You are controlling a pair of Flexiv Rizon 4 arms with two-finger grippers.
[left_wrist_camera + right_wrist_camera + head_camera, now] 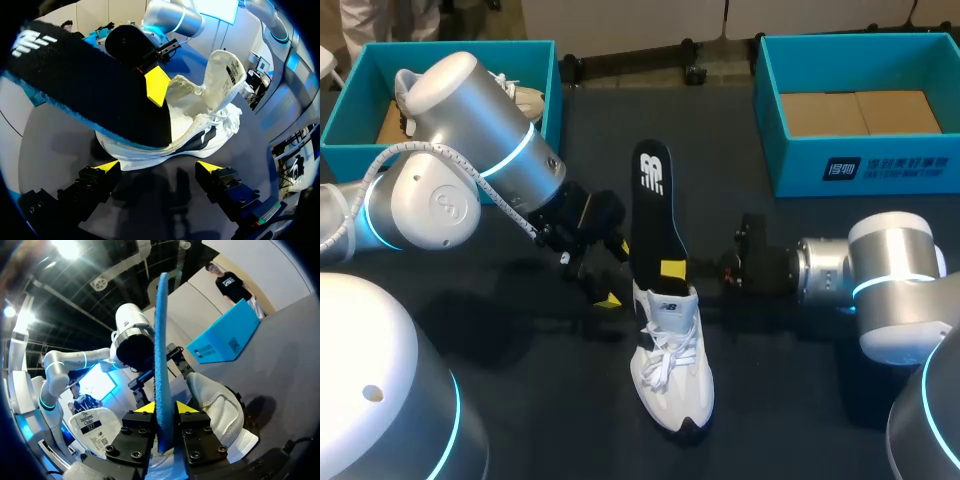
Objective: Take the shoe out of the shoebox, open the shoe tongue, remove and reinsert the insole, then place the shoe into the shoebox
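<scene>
1. The dark worktop (790, 400) carries two teal boxes along its far edge, the left shoebox (548, 100) and the right shoebox (880, 165).
2. The white shoe (672, 370) lies between the arms, outside both boxes. Its long axis runs far to near, with the toe towards the robot and the tongue (227, 75) lifted.
3. The black insole (652, 210) rises from the shoe's opening, its long axis roughly in line with the shoe and its logo end pointing away.
4. The right pincer (165, 407) grips the insole edge-on between both fingers.
5. The left pincer (159, 167) stands open just beside the shoe, holding nothing.
</scene>
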